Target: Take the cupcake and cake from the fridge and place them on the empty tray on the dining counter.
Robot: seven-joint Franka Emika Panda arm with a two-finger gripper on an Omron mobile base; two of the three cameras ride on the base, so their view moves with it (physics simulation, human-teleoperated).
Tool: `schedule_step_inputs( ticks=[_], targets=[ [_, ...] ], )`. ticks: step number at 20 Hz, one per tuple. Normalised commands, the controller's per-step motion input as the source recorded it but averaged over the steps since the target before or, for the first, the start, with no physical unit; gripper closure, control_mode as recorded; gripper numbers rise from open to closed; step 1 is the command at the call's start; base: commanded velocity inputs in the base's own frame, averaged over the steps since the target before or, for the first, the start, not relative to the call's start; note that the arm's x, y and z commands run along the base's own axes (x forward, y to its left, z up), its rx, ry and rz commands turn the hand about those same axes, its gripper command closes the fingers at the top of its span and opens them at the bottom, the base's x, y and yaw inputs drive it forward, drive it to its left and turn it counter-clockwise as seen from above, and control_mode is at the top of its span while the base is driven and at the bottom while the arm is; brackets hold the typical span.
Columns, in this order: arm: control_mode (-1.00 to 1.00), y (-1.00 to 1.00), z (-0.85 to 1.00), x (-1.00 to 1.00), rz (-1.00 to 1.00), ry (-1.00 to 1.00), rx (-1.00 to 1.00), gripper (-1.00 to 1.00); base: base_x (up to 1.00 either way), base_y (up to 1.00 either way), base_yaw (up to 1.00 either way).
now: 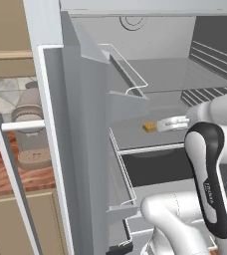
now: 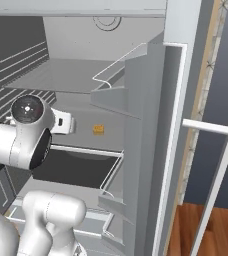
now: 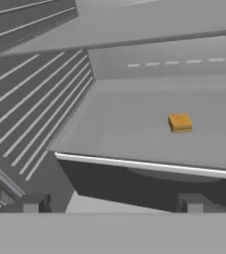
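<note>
pincer (image 3: 110, 202) open, tips half cut off; cake (image 3: 180, 122) ahead.

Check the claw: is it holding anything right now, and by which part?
Nothing is held. The claw is open inside the fridge, its fingertips well apart with bare space between them. The cake sits untouched on the shelf ahead.
</note>
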Motion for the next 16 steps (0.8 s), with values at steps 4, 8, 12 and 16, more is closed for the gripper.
schedule_step_inputs(
  ticks=[4,8,12,16],
  targets=[
    [-1.00,-0.08,-0.38,0.13,-0.10,0.00,-0.33,-1.00,0.00,0.00,0.00],
    [-1.00,-0.19,-0.30,0.29,-0.08,0.00,-0.37,-1.00,0.00,0.00,0.00],
    [-1.00,-0.48,-0.08,0.41,-0.01,0.00,-0.12,-1.00,0.00,0.00,0.00],
    [-1.00,-0.50,-0.02,0.28,0.00,0.01,0.00,-1.00,0.00,0.00,0.00]
  ],
)
